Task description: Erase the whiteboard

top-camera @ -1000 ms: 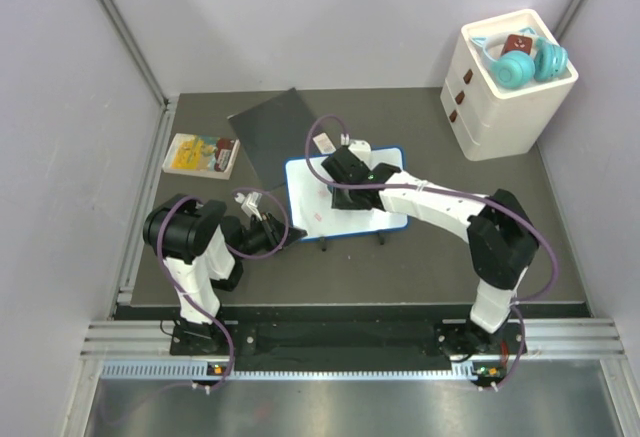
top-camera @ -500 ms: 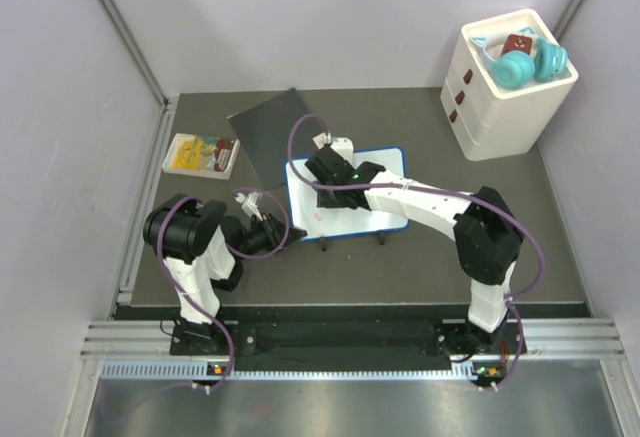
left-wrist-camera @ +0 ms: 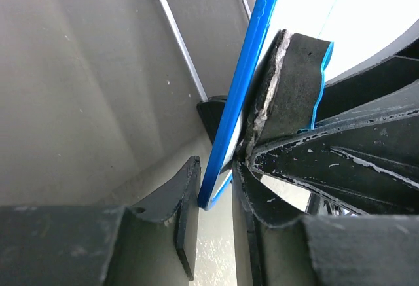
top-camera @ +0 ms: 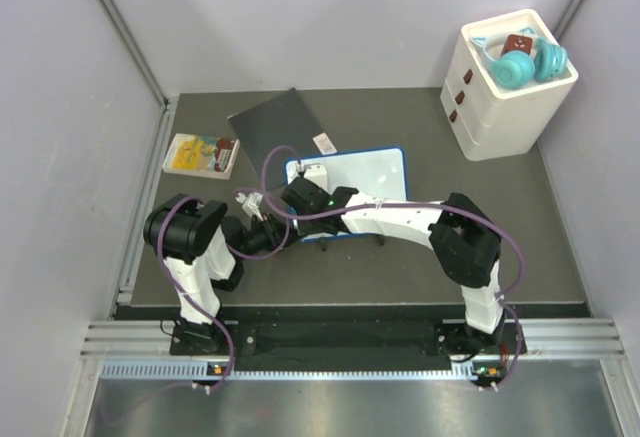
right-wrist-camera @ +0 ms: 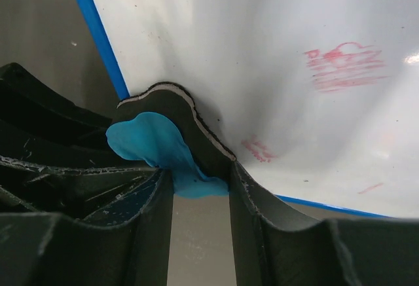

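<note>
Whiteboard (top-camera: pixel 365 172) on table (top-camera: pixel 420 247), mid-field, long axis left-right. Left end effector (left-wrist-camera: pixel 213 197) clamped on board's left frame edge. Right end effector (right-wrist-camera: pixel 196 184) clamped on eraser (right-wrist-camera: pixel 171 143), pressed at board's near-left corner. Red marks (right-wrist-camera: pixel 344 67) up and right of eraser, within right arm's reach.

Right arm (top-camera: pixel 400 215) spans the whiteboard's (top-camera: pixel 370 169) near edge, blocking approach there. Grey sheet (top-camera: pixel 275 127) and card pack (top-camera: pixel 201 154) occupy the far-left floor.
</note>
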Controlling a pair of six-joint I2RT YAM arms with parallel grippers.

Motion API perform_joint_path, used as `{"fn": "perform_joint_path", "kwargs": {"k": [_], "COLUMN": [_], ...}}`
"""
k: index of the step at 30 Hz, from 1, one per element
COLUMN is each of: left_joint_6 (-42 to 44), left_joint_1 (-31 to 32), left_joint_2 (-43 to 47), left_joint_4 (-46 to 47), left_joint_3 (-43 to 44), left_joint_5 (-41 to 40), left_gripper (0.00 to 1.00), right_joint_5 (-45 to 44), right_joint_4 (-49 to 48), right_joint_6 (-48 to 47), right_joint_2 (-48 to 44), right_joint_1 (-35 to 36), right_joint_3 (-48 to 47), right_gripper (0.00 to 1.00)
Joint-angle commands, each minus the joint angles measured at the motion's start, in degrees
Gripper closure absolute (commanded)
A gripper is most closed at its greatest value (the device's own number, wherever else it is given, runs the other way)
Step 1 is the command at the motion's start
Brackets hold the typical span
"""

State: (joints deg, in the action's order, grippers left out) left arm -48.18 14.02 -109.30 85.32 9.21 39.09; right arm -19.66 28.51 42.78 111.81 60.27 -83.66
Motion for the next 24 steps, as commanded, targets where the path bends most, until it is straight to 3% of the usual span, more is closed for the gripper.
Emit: {"fn": "perform_joint_path", "kwargs": {"k": [1, 15, 24], "left_joint_6": [3.1, 2.9, 3.0], "left_joint_1": [0.3, 0.3, 0.3], "left_joint_2": [-2.1, -2.1, -2.0], "left_joint_4": [11.8, 11.8, 11.8], "left_joint_3": [-0.7, -0.6, -0.8], "left_joint_5": [-4.4, -4.3, -4.5], "left_gripper": [1.00, 1.00, 1.00], "right_joint_5": [-3.2, -6.4, -3.7], "right_joint_4": [1.4, -0.5, -2.1], "right_joint_6": [1.6, 2.8, 3.8], "right_joint_2": [-1.2, -13.2, -11.3], "right_joint_1": [-0.7, -15.8, -12.1], "right_joint_3": [0.8, 15.4, 16.6], "right_gripper": [1.00, 1.00, 1.00]}}
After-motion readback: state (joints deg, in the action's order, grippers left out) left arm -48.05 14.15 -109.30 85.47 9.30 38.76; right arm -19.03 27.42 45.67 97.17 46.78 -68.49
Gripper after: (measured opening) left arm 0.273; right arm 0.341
